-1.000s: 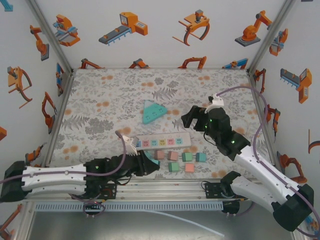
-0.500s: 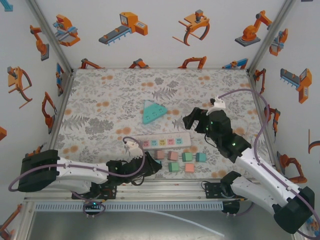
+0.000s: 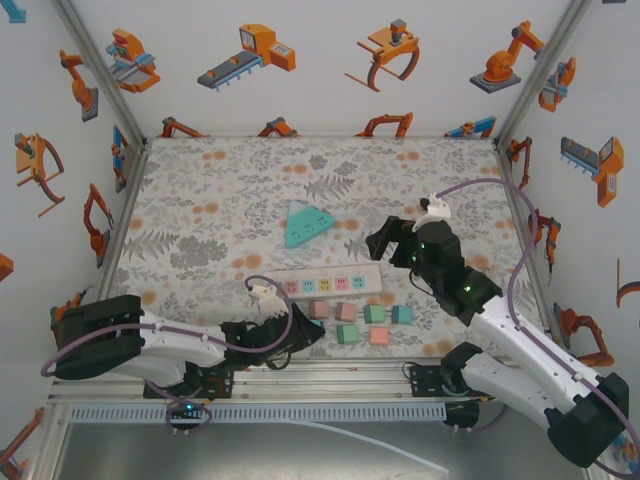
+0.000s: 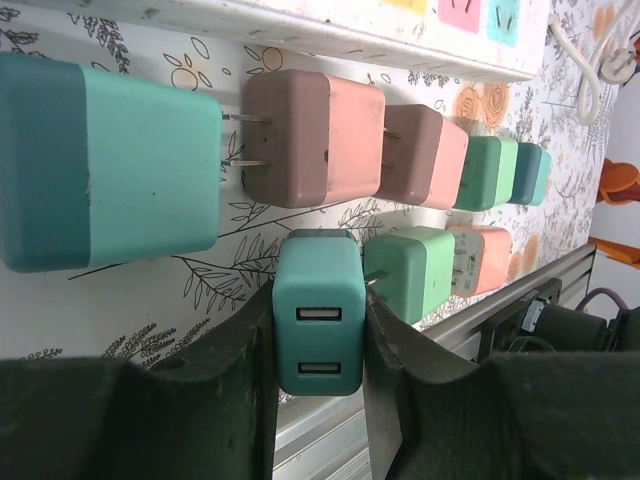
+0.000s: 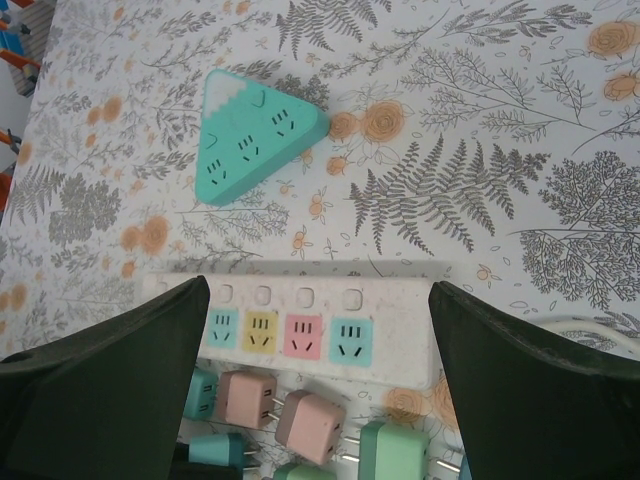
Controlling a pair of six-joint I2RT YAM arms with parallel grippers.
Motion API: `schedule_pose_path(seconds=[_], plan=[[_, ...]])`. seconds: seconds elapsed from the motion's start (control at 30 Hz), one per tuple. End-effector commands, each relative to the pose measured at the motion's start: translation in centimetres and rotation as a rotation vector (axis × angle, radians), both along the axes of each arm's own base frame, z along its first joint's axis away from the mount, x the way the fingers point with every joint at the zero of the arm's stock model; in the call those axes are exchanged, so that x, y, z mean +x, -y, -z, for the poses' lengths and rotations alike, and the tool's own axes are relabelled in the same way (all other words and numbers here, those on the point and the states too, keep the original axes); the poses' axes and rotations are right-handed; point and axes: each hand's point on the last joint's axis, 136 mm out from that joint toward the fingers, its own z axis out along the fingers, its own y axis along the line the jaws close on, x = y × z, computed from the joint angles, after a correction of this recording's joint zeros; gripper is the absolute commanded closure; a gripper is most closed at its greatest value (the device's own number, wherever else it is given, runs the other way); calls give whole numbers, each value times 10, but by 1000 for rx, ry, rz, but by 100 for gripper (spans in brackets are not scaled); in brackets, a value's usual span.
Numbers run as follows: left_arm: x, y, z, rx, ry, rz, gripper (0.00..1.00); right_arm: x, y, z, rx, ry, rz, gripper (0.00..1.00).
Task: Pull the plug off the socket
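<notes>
Left claw point(image 4: 318, 335): clamped on a teal plug point(image 4: 318, 300) by the front edge of the table point(image 3: 200, 200).
Right claw point(image 5: 318, 290): jaws apart, holding nothing, above the power strip point(image 5: 390, 300).
Loose plugs point(image 3: 375, 314): between strip and front edge.

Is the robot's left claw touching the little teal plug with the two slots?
Touching. In the left wrist view, the left claw squeezes the teal plug from both sides, with no gap showing.
</notes>
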Motion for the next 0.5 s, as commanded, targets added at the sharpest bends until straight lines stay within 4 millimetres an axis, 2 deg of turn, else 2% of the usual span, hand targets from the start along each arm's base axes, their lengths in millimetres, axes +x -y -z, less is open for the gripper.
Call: schedule_pose_path(seconds=[0.0, 0.07, 0.13, 0.17, 0.27, 0.37, 0.47], plan=[[1, 0, 1, -21, -18, -12, 70, 2, 5, 0, 14, -1, 33, 18], [1, -2, 1, -16, -19, -16, 64, 3, 5, 0, 15, -2, 35, 18], [1, -6, 3, -6, -24, -23, 49, 3, 4, -1, 17, -2, 35, 18], [2, -7, 3, -6, -25, -26, 45, 3, 4, 0, 17, -6, 34, 18], [3, -10, 1, 5, -19, -30, 42, 4, 3, -1, 18, -5, 32, 18], [3, -15, -3, 29, -10, -31, 34, 4, 4, -2, 16, -3, 36, 18], [4, -23, -8, 73, 7, -30, 16, 4, 6, -2, 10, -3, 45, 18]])
